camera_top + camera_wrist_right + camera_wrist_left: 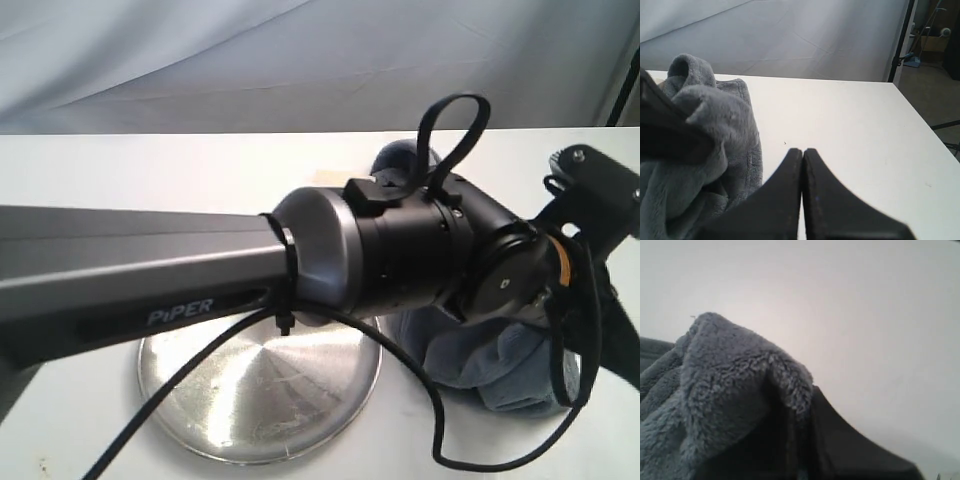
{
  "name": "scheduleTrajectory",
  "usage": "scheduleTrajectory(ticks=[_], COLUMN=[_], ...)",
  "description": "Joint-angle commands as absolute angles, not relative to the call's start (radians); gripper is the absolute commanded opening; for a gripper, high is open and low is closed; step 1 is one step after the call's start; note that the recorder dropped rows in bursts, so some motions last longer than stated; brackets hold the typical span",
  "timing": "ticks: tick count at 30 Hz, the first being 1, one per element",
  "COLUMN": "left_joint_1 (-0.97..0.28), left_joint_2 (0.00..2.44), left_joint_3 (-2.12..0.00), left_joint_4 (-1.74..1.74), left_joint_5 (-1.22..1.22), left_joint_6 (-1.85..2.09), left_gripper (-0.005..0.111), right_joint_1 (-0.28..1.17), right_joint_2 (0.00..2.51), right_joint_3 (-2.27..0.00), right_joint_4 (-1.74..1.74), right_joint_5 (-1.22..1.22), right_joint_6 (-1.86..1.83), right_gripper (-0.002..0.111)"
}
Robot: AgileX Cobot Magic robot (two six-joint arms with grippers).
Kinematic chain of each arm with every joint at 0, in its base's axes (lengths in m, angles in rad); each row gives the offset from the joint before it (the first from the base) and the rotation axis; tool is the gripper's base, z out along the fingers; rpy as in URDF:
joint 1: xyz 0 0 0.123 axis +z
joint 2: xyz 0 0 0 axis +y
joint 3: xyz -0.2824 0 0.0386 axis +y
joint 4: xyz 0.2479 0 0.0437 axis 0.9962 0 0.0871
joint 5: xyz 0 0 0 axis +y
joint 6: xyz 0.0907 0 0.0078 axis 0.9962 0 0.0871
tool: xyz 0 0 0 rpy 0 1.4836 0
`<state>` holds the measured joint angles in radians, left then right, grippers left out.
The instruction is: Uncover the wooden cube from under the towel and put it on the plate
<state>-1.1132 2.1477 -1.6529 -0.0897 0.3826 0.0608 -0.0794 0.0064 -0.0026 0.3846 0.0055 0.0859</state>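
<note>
Exterior view took in the white bench (150,170) running back to a grey backdrop sheet (300,60) hung behind its far edge. The left arm (150,270), grey and marked PiPER, crossed from the left edge past the bench's middle and hid most of what lay under its black wrist. The towel (500,360), blue-grey fleece, sat bunched toward the right edge of the bench, partly covered by that wrist. Its near folds lay just beside the plate. The plate (260,400), round shiny steel with a scuffed face, sat by the near edge of the bench around its middle, under the left arm, and the part that showed was bare. The right arm (590,190) was out of the exterior view. In the left wrist view the left gripper (790,410) had fleece heaped over and between its dark fingers (855,445), the jaws pinched on a raised fold of the towel. In the right wrist view the right gripper (802,152) hung over bare bench just beside the towel, its two fingers pressed flat together with nothing between them. A pale tan patch (335,172) showed just past the left arm's wrist, next to the towel's far fold. Whether that patch was the wooden cube could not be told, and no other view showed the cube.
</note>
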Motion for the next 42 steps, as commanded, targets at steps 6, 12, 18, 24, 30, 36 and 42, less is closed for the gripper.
scheduleTrajectory(ticks=[6, 12, 18, 24, 30, 36, 42], left_joint_1=[-1.185, -1.197, -1.197, -1.197, -1.197, -1.197, -1.197], left_joint_2=[2.228, 2.305, 2.32, 2.305, 2.279, 2.223, 2.204], left_joint_3=[-1.657, -1.657, -1.657, -1.657, -1.657, -1.657, -1.657], left_joint_4=[-0.185, -0.181, -0.168, -0.153, -0.145, -0.14, -0.137], left_joint_5=[0.512, 0.545, 0.587, 0.584, 0.584, 0.601, 0.709], left_joint_6=[0.299, 0.323, 0.323, 0.323, 0.323, 0.323, 0.316], left_gripper=[0.0, 0.0, 0.003, 0.031, 0.066, 0.088, 0.088], right_joint_1=[-0.079, -0.079, -0.079, -0.079, -0.079, -0.079, -0.079], right_joint_2=[0.0, 0.0, 0.0, 0.0, 0.0, 0.0, 0.0], right_joint_3=[0.0, 0.0, 0.0, 0.0, 0.0, 0.0, 0.0], right_joint_4=[0.39, 0.39, 0.39, 0.39, 0.39, 0.39, 0.39], right_joint_5=[0.017, 0.017, 0.017, 0.017, 0.017, 0.017, 0.017], right_joint_6=[0.09, 0.09, 0.09, 0.09, 0.09, 0.09, 0.09], right_gripper=[0.003, 0.003, 0.003, 0.003, 0.003, 0.003, 0.003])
